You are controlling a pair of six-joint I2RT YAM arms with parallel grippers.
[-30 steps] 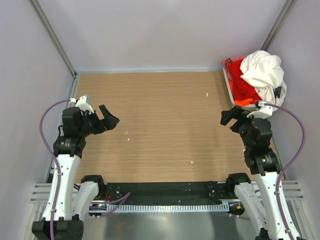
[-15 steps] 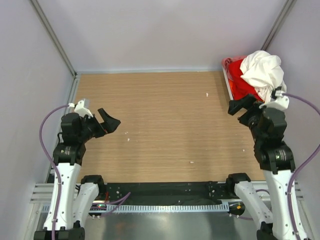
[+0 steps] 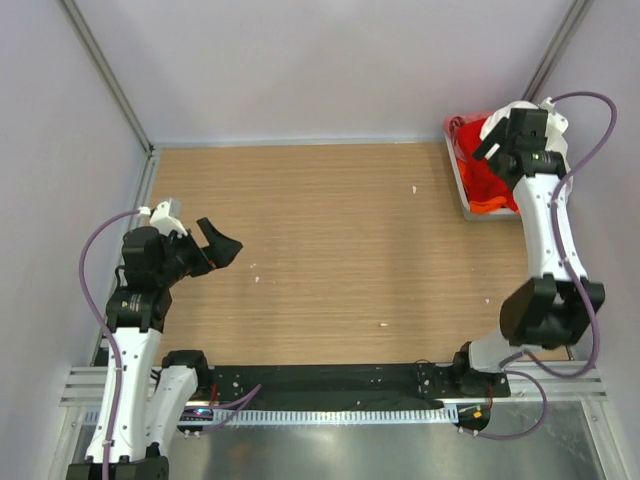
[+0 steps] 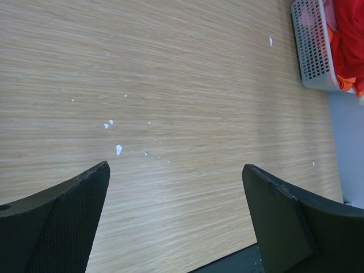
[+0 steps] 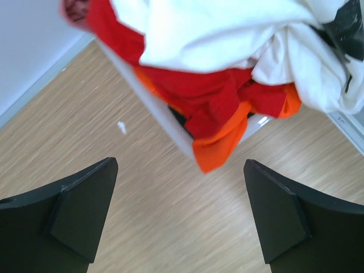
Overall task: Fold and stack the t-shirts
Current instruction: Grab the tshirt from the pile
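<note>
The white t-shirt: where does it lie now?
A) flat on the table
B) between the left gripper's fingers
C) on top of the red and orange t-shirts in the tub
C: the right wrist view shows the white t-shirt crumpled over the red t-shirt and the orange t-shirt in the tub.

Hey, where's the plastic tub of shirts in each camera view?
Top view: tub in the upper right.
Left wrist: tub in the upper right corner.
Right wrist: tub runs diagonally across the upper middle.
Shared landmark: the orange shirt draped over its rim.
</note>
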